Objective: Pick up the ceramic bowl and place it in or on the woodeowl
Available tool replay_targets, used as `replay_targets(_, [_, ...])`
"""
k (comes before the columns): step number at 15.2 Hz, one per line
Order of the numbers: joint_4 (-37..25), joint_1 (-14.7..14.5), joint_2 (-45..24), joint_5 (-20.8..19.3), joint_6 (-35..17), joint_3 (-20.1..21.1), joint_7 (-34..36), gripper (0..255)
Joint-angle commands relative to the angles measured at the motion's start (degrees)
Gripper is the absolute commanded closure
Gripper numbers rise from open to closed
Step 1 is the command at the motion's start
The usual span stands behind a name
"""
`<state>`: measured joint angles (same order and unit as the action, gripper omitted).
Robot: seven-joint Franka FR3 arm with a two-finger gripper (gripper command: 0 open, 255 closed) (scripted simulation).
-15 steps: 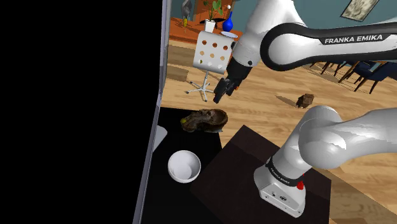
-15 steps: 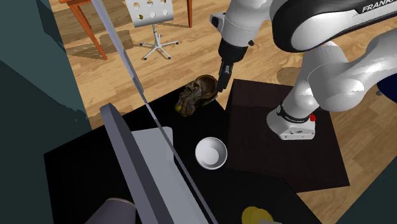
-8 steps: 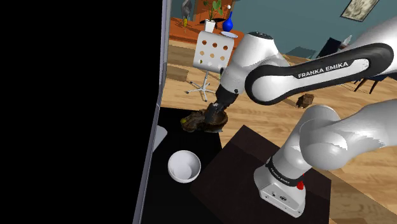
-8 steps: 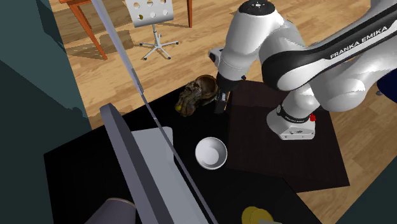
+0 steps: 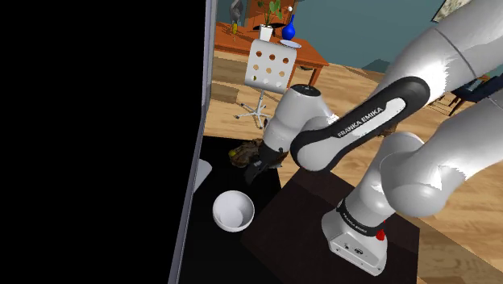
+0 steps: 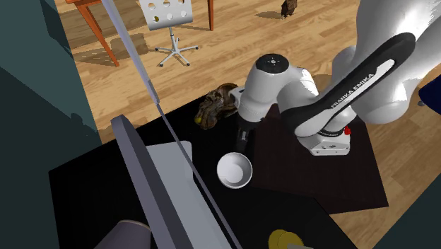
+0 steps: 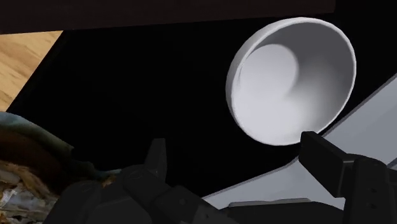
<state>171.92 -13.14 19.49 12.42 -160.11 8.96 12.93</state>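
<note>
Hovering claw near the white bowl
Jaws stand apart, empty, ready to straddle the rim; the bowl rests near the counter's stand-side edge, with the brown carved figure close by.

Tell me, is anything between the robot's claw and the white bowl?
No. Only bare black tabletop lies between the gripper and the bowl, seen in the shoulder view.

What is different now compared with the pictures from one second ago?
The end effector came down from above the brown object to low over the black table, close to the white bowl, open, holding nothing. Bowl and brown object stayed in place.
</note>
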Motion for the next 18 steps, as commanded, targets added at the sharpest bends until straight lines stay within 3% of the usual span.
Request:
replay_targets(1, [-0.2, -1.5, -6.8, 1.5, -6.9, 0.7, 0.4, 0])
replay_targets(4, [-1.7, -4.4, -17.1, 5.0, -15.8, 1.0, -0.1, 0])
replay_targets(6, [-2.4, -5.0, -20.2, 7.7, -18.2, 1.1, -2.2, 0])
replay_targets(10, [-4.5, -2.0, -26.4, 15.1, -22.6, 5.8, -8.2, 0])
replay_targets(12, [-5.1, -0.1, -28.9, 14.8, -24.5, 7.5, -8.3, 0])
replay_targets(18, [-5.1, 0.0, -28.8, 14.4, -24.5, 7.5, -8.0, 0])
